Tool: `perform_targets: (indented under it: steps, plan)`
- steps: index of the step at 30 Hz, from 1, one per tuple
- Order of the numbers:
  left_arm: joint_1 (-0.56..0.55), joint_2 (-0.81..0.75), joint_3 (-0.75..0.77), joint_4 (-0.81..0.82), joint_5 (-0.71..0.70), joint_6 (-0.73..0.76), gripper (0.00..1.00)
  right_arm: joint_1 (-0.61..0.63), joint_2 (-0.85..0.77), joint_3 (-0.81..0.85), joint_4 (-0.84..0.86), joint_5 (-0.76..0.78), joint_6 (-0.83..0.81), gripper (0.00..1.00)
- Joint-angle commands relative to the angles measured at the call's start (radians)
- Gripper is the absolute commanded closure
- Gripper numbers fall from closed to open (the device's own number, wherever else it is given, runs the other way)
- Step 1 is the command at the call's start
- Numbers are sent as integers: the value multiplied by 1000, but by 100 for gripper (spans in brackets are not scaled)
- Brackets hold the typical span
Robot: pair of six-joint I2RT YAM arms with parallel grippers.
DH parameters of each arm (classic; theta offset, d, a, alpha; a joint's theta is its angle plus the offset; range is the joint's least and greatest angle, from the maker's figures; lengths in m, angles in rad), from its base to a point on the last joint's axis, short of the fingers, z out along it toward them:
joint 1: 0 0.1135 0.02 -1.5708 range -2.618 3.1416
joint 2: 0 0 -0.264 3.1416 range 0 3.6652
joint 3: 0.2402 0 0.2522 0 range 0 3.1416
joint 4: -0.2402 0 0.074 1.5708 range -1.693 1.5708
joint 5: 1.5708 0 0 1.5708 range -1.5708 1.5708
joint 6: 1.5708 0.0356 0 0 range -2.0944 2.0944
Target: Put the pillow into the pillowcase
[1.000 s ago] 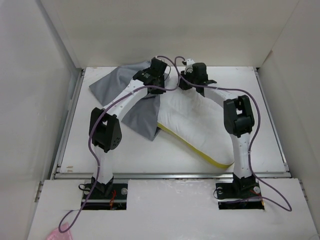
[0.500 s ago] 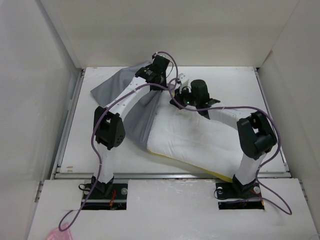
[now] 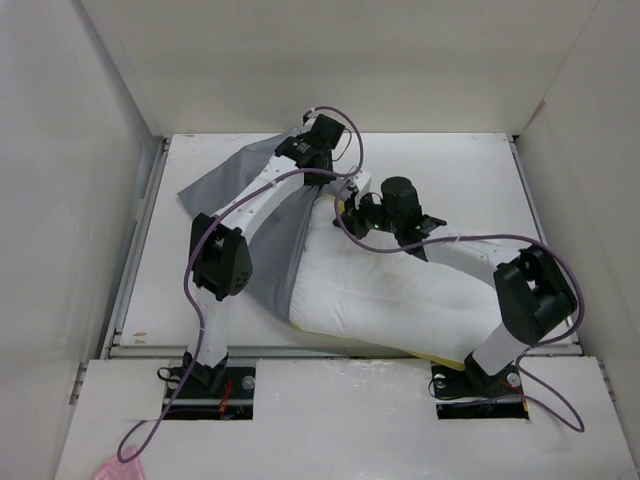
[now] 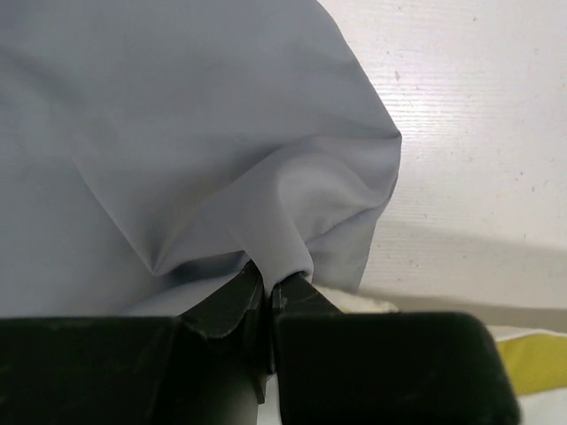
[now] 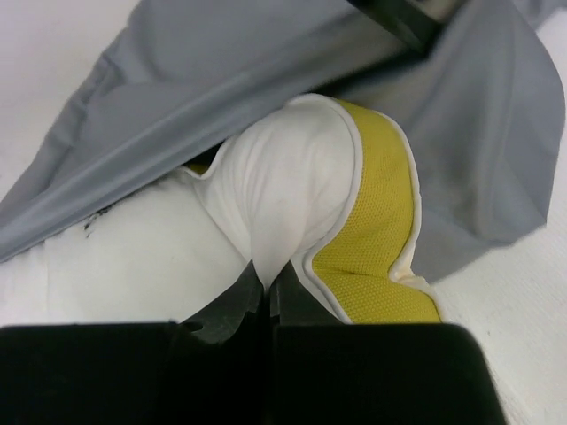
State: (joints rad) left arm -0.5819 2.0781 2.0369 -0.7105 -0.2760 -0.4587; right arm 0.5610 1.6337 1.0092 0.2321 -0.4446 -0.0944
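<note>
The white pillow (image 3: 400,290) lies across the middle of the table, its yellow band (image 3: 440,357) showing at the near edge. The grey pillowcase (image 3: 225,185) spreads at the back left and drapes over the pillow's left end. My left gripper (image 3: 322,152) is at the back, shut on a fold of the pillowcase (image 4: 177,133), the jaws (image 4: 268,282) pinching grey cloth. My right gripper (image 3: 347,208) is shut on the pillow's far-left corner. In the right wrist view it (image 5: 267,282) pinches white pillow fabric (image 5: 283,177) beside the yellow band (image 5: 376,221), under the grey pillowcase (image 5: 248,62).
White walls close in the table on the left (image 3: 70,200), back (image 3: 340,60) and right (image 3: 590,200). A metal rail (image 3: 340,350) runs along the near edge. Purple cables (image 3: 470,240) loop over both arms. A pink scrap (image 3: 118,468) lies at the bottom left.
My right gripper has shut on the pillow's corner and drawn back towards me and to the left. The pillow has swung flatter and nearer. My left gripper stays shut on the pillowcase at the back.
</note>
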Motion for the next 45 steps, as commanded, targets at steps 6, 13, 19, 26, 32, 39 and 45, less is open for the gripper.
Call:
perform_targets:
  steps: [6, 13, 19, 26, 32, 39, 45]
  plan:
    - [-26, -102, -30, 72, -32, -12, 100, 93, 0, 21, -40, -192, -68, 100]
    - [-84, -285, -208, 134, -42, -12, 100, 15, 188, 138, 56, -157, 22, 100]
    - [-111, -421, -339, 183, 21, -3, 100, -130, 258, 241, 173, -38, 296, 100]
    - [-156, -539, -515, 238, 127, -17, 100, -191, 370, 474, 154, 71, 413, 100]
    - [-156, -540, -579, 238, 121, -17, 100, -279, 410, 480, 254, 176, 751, 100]
    - [-116, -390, -563, 286, 121, -17, 100, -299, 477, 569, 224, 9, 641, 78]
    - [-68, -284, -394, 255, 95, -35, 100, -299, 355, 392, 205, 7, 460, 100]
